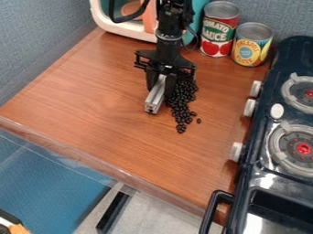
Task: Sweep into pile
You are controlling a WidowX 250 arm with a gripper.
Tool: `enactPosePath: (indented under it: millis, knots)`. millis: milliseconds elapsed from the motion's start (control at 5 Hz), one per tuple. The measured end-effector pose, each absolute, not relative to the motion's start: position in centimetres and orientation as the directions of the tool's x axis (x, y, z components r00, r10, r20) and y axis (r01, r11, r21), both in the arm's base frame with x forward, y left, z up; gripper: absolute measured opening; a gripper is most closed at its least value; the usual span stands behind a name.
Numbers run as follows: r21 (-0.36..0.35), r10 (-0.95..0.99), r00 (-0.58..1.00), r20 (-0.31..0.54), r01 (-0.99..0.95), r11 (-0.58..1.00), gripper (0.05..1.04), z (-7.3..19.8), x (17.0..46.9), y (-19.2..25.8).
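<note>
The gripper [160, 81] hangs over the upper middle of the wooden counter, shut on a grey metal bar [155, 97] that slants down toward the lower left. Just right of the bar, black beans [181, 101] lie in an elongated heap, its upper part partly hidden behind the gripper. The heap narrows toward the bottom, and a stray bean lies a little to its right.
Two cans, a red one [218, 34] and a yellow one [250, 45], stand at the back right. A dark toy stove [277, 137] with knobs borders the counter [85, 107] on the right. A white and teal toy appliance [103, 19] stands behind the arm.
</note>
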State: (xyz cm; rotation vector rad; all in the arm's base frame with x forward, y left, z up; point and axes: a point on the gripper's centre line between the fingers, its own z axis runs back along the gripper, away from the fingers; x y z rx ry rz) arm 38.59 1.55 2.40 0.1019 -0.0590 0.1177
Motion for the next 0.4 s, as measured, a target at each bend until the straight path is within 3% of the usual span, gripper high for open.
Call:
enactPosePath:
  millis: [400]
  knots:
    - [0.059, 0.211, 0.968, 0.133, -0.22, 0.974, 0.379, 7.2, 37.2, 5.7]
